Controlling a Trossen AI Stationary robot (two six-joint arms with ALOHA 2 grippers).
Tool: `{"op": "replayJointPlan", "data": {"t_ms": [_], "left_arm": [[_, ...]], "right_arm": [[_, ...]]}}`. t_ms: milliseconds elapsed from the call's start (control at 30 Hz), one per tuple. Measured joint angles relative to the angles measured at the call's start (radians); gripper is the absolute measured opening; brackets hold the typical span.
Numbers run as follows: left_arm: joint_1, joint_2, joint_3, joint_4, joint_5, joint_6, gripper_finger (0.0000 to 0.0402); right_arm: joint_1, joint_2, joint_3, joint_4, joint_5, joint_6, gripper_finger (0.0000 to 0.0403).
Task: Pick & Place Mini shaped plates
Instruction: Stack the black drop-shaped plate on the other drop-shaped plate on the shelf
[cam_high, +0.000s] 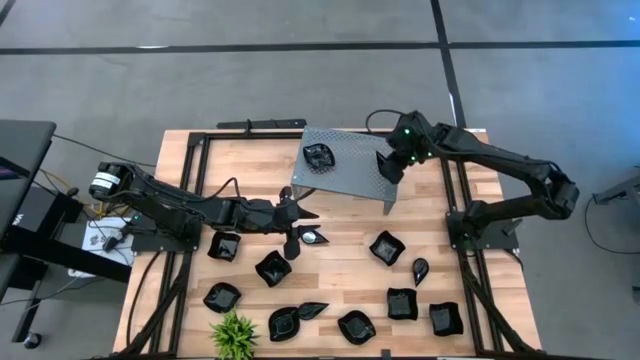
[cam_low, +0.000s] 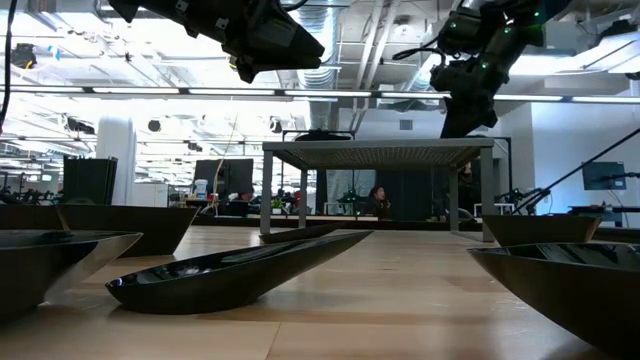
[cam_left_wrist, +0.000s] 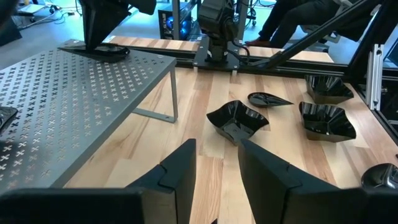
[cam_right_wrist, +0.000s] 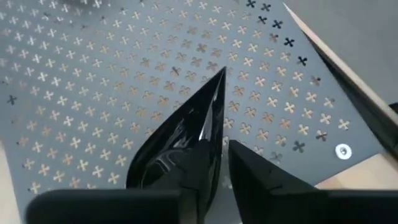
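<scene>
Job's about 2 of 13 done, I'd say. Look past the R arm's fingers (cam_right_wrist: 249, 180): a pointy leaf plate (cam_right_wrist: 180, 143) lies flat on the grey shelf (cam_right_wrist: 93, 74), its edge right next to one finger. Those fingers are open just a crack, and you can see shelf thru the gap, so they don't seem to pinch the plate now. Can't tell if the finger touches it. A bit farther along the shelf from them sits a wavy plate (cam_high: 320, 155). So that's 2 up there.

What's left: approx. eleven black plates on the bench (cam_high: 330, 285), none of them on the shelf yet. The L arm's fingers (cam_left_wrist: 180, 171) are partly open w/ nothing in them, hanging over bare wood by the shelf's leg. Straight ahead of them is a wavy bowl-like plate (cam_left_wrist: 237, 121), w/ a flat pointy one (cam_left_wrist: 268, 99) just beyond it. A small pointy plate (cam_high: 316, 238) is just beside them. My guess: that arm grabs one of these next.

The bench is light wood planks w/ black rails round it. A small green plant (cam_high: 233, 335) stands at its edge, well away from both arms. The room is a big hall: grey floor, pipes and long lights overhead, desks far back, and a person (cam_low: 378, 198) sitting way behind the shelf.
</scene>
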Motion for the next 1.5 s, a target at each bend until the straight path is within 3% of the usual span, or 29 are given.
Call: {"op": "replayJointPlan", "data": {"t_ms": [333, 700, 833, 967, 1133, 1333, 1500], "left_arm": [[0.0, 0.0, 0.0, -0.001, 0.0, -0.003, 0.0121], [-0.028, 0.0, 0.0, -0.12, 0.066, -0.081, 0.0121], [-0.02, -0.018, 0.0, -0.276, -0.001, -0.122, 0.0121], [0.031, -0.066, 0.0, -0.588, -0.089, -0.254, 0.0121], [0.098, -0.119, 0.0, -0.893, -0.063, -0.35, 0.0121], [0.161, -0.138, 0.0, -1.236, -0.053, -0.318, 0.0121], [0.24, -0.138, 0.0, -1.27, -0.027, -0.177, 0.0121]], "right_arm": [[0.09, -0.001, 0.21, -0.136, 0.002, -0.023, 0.01], [0.479, -0.002, 0.319, -0.297, 0.0, 0.183, 0.0102], [0.621, -0.027, 0.322, -0.325, 0.024, 0.165, 0.0102], [0.719, -0.066, 0.322, -0.33, 0.125, 0.162, 0.0102], [0.786, -0.175, 0.188, -0.211, 0.157, 0.163, 0.0102], [0.831, -0.285, -0.095, 0.11, 0.157, 0.23, 0.0102], [0.846, -0.275, -0.203, 0.335, 0.159, 0.229, 0.0101]]}}
